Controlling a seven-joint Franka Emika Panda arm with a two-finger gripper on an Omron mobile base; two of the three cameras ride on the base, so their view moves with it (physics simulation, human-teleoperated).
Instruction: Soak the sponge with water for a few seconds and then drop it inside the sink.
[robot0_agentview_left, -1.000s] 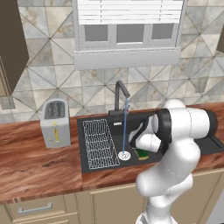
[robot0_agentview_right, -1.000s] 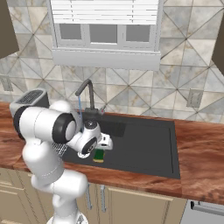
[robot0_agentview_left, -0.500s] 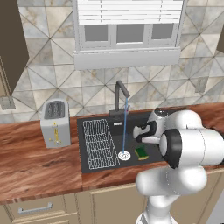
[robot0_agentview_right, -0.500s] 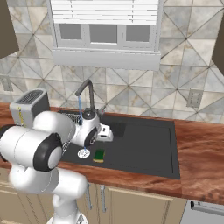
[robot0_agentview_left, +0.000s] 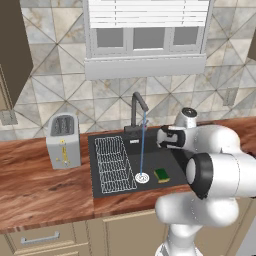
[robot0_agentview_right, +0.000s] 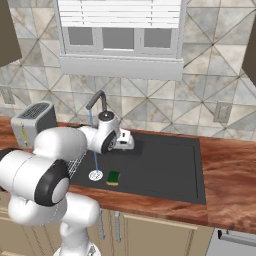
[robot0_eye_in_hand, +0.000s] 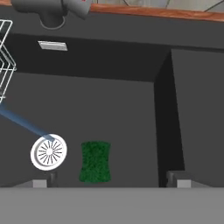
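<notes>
With the sponge lying in the sink beside the drain, the gripper, wide open and empty, risks little beyond water left running.

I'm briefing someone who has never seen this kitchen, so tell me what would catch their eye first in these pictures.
The bulky white arm fills the foreground, its gripper held above the sink. Next comes the green sponge lying on the dark basin floor right beside the round silver drain. A thin pale-blue stream of water falls from the faucet onto that drain, and a silver toaster stands on the wooden counter left of the sink.
</notes>
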